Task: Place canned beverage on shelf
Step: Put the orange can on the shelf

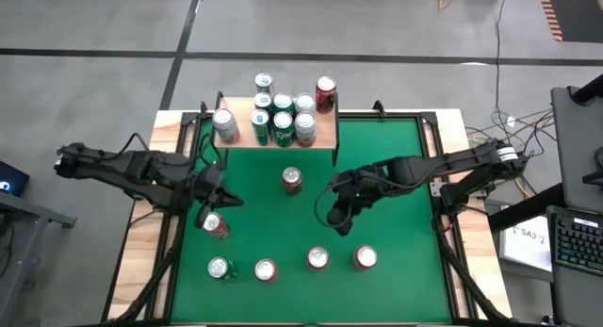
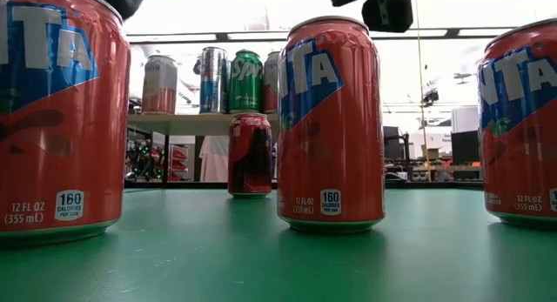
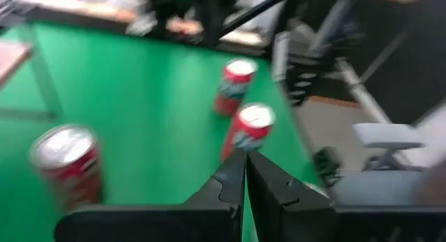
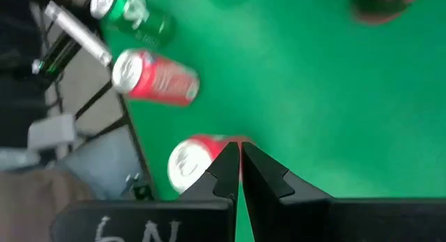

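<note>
The shelf (image 1: pixel 325 134), a light-wood board on black legs, stands at the table's far edge with several green, silver and red cans on it (image 2: pixel 246 80). One red can (image 1: pixel 292 180) stands upright in front of it. Another red can (image 1: pixel 215 225) stands at the left. A near row holds a green can (image 1: pixel 220 268) and three orange-red cans (image 1: pixel 317 259). My left gripper (image 1: pixel 224 197) (image 3: pixel 245 162) hovers shut above the table's left part. My right gripper (image 1: pixel 337 219) (image 4: pixel 239 155) hovers shut above the middle, over the near row. Neither gripper holds anything.
Bare green table (image 1: pixel 396 167) lies to the right of the shelf and between the single red can and the near row. Black frame rails (image 1: pixel 435 176) run along the table's sides. A desk with a keyboard (image 1: pixel 575 237) stands beyond the right edge.
</note>
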`<act>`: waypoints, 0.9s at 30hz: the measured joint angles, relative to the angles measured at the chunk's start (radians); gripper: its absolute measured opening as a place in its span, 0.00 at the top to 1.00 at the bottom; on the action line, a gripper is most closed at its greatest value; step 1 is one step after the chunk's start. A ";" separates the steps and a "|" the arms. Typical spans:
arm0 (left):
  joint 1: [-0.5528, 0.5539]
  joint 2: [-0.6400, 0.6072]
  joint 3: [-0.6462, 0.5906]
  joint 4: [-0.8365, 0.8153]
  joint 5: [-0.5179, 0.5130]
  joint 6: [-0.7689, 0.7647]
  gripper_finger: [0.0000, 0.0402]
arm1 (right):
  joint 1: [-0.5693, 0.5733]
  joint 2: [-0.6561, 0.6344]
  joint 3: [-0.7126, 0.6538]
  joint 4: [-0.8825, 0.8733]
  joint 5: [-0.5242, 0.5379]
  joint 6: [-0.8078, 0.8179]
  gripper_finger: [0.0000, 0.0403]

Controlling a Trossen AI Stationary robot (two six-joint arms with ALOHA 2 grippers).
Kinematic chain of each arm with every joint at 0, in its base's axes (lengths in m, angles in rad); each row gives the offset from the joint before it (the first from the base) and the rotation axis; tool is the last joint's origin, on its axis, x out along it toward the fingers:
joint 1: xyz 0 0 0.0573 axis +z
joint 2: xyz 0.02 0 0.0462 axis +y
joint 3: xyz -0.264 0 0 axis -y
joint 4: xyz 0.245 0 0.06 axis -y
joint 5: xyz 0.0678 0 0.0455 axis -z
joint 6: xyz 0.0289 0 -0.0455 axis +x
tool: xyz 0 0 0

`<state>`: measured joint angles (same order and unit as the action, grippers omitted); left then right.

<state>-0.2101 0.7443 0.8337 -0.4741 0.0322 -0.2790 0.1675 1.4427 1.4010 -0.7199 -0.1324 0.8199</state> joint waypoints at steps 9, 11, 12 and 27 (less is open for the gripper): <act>-0.205 0.000 0.000 0.047 -0.172 0.023 1.00 | 0.072 0.092 0.026 0.003 0.141 -0.327 0.98; -0.234 0.000 0.000 0.015 -0.227 -0.003 1.00 | 0.088 0.117 0.026 0.005 0.216 -0.394 0.98; -0.246 0.000 0.000 -0.005 -0.252 -0.016 1.00 | 0.094 0.128 0.026 0.007 0.248 -0.417 0.98; -0.268 0.032 -0.004 -0.053 -0.314 0.005 1.00 | 0.095 0.242 0.019 0.378 0.552 -0.642 0.98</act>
<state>-0.4782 0.7762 0.8295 -0.5275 -0.2822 -0.2736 0.2625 1.6852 1.4200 -0.3415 0.4195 0.1783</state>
